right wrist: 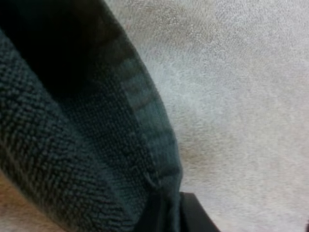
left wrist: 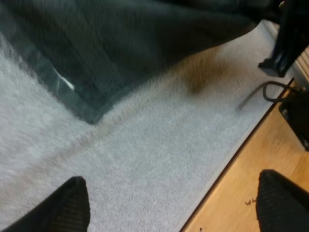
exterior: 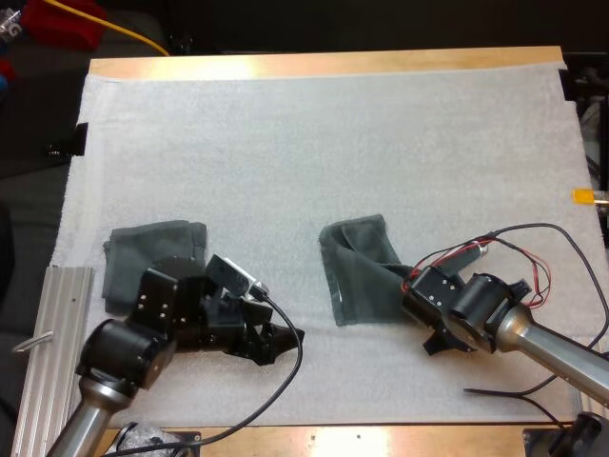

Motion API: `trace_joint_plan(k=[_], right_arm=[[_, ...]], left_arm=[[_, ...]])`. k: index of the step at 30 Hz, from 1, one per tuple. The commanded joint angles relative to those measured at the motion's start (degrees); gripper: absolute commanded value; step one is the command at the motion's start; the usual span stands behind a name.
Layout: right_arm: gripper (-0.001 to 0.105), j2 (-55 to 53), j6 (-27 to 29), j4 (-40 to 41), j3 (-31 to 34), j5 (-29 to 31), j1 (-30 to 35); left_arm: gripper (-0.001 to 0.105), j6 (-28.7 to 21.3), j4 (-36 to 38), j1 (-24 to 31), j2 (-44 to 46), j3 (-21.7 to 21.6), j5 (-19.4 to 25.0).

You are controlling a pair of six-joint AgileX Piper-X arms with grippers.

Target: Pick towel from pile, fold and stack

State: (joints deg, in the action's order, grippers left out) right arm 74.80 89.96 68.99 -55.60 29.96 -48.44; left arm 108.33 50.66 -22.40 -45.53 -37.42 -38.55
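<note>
Picking up the rumpled towel (exterior: pixel 354 271), lying right of centre on the mat (exterior: pixel 285 133) with one flap turned back over itself. Caught at its near right corner by the right gripper (exterior: pixel 409 280); seemingly pinched there, though hard to be sure from above. Seen close from the right wrist: dark terry weave pressed against one of its fingers (right wrist: pixel 193 215), white mat just beyond. Over to the left gripper (exterior: pixel 278 340), high above the mat by the near edge, left of that towel and clear of it. Spread wide, nothing between the tips, towel's hem ahead. Further left, a folded towel (exterior: pixel 152 259), flat, partly behind the left arm. Past the mat's left edge, a metal rail (exterior: pixel 52 333) on the table (exterior: pixel 333 65).
</note>
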Motion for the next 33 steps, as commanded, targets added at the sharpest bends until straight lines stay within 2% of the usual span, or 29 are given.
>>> trace_joint_plan(k=[1, 5, 9, 12, 19, 27, 33], right_arm=[[0.001, -0.52, -0.23, 0.47, 0.14, -0.51, 0.26], [0.001, -0.52, -0.23, 0.43, 0.14, -0.57, 0.26], [0.001, -0.52, -0.23, 0.43, 0.14, -0.57, 0.26], [0.001, -0.52, -0.23, 0.43, 0.14, -0.57, 0.26], [0.001, -0.52, -0.23, 0.43, 0.14, -0.57, 0.26], [0.001, -0.52, -0.23, 0.43, 0.14, -0.57, 0.26], [0.001, -0.52, -0.23, 0.43, 0.14, -0.57, 0.26]], left_arm=[[0.069, 2.5, -3.11, -1.0, 0.05, 1.11, -0.72], [0.069, 7.9, -9.47, -3.8, 0.05, 4.4, 1.55], [0.069, 11.57, -13.58, -7.06, -0.64, 5.96, 7.59], [0.069, 11.71, -14.43, -9.3, -3.85, 5.95, 10.28], [0.069, 11.78, -19.94, -14.11, -15.96, 5.76, 10.73], [0.069, 11.74, -27.92, -17.23, -24.13, 5.76, 11.17], [0.069, 10.45, -30.36, -17.43, -27.87, 5.76, 15.49]])
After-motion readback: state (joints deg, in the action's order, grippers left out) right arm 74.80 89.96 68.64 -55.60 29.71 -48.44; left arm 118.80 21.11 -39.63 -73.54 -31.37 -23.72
